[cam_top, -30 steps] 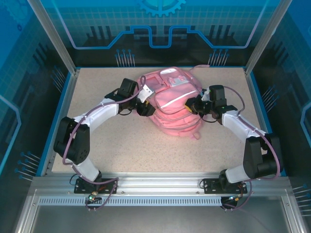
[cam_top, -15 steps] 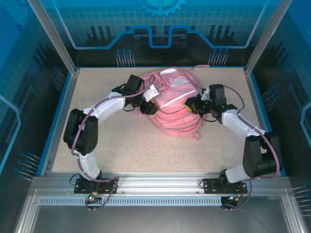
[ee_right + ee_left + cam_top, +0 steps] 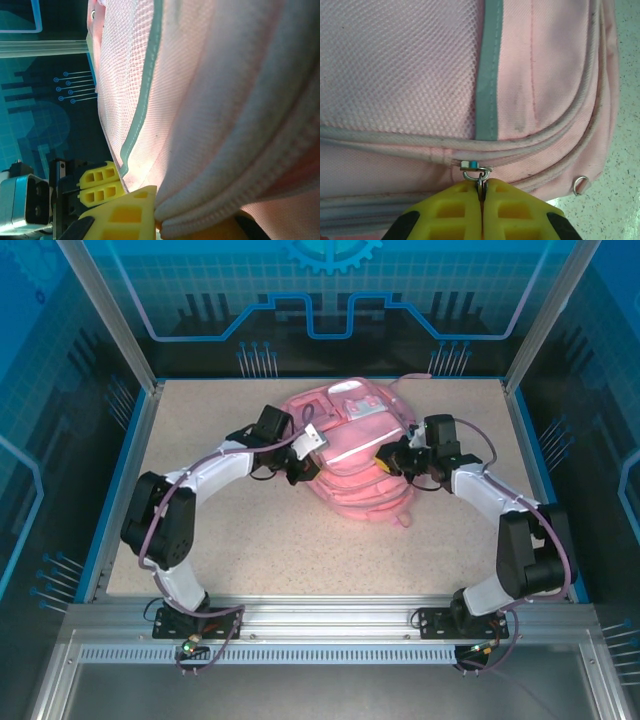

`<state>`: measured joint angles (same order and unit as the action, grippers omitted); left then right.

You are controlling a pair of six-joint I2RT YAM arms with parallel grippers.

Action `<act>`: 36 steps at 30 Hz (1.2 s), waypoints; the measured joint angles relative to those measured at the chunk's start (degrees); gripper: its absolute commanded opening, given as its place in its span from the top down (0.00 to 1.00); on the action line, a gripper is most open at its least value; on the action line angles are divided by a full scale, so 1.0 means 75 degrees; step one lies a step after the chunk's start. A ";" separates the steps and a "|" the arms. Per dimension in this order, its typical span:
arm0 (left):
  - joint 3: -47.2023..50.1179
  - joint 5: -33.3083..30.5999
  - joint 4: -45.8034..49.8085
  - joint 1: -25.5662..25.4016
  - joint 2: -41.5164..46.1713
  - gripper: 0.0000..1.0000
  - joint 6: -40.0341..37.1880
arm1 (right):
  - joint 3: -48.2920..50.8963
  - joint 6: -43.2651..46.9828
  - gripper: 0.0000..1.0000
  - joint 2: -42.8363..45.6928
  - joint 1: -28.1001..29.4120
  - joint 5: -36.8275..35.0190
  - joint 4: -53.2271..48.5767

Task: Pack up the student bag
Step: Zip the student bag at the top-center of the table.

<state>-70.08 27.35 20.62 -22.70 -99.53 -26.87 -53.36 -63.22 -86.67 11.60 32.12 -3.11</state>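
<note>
Pink student bag [image 3: 350,455], left claw [image 3: 481,189] clenched on zip pull [image 3: 479,177], right claw [image 3: 388,460] pinching fabric — fingertips buried.

student bag [image 3: 410,65] is soft pink cloth: coarse mesh panel, smoother grey strip [image 3: 490,65], ribbed piping [image 3: 395,136]. The zip pull [image 3: 479,176] looks like shiny metal. The left gripper [image 3: 481,189] is matt yellow plastic, and the table [image 3: 300,540] is speckled and dull.

Qty: 1 student bag [image 3: 352,452]. 2 end effectors: left end effector [image 3: 300,462], right end effector [image 3: 391,458]. 1 table [image 3: 300,550]. 1 zip pull [image 3: 479,176], 1 metal ring [image 3: 579,185].
</note>
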 measured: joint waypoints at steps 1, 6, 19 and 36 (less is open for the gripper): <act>0.0181 -0.0017 -0.0163 -0.0015 0.0125 1.00 0.0175 | 0.0000 -0.0052 0.88 -0.0023 0.0064 -0.0020 0.0085; 0.1105 -0.0254 -0.0851 -0.0245 0.0807 1.00 0.1090 | 0.0000 -0.0300 0.88 -0.0166 0.0446 -0.0157 0.0530; 0.2381 -0.1746 -0.2506 -0.1888 0.1632 0.97 0.4258 | 0.0009 -0.0667 0.82 -0.0373 0.1349 -0.1110 0.1408; 0.2710 -0.2361 -0.2110 -0.1478 0.3675 0.08 0.6834 | 0.0475 0.2766 0.35 0.2381 0.1769 -0.3308 -0.2043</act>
<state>-49.76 9.65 4.80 -33.78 -71.96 24.38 -49.80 -42.48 -68.82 24.86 7.31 -18.44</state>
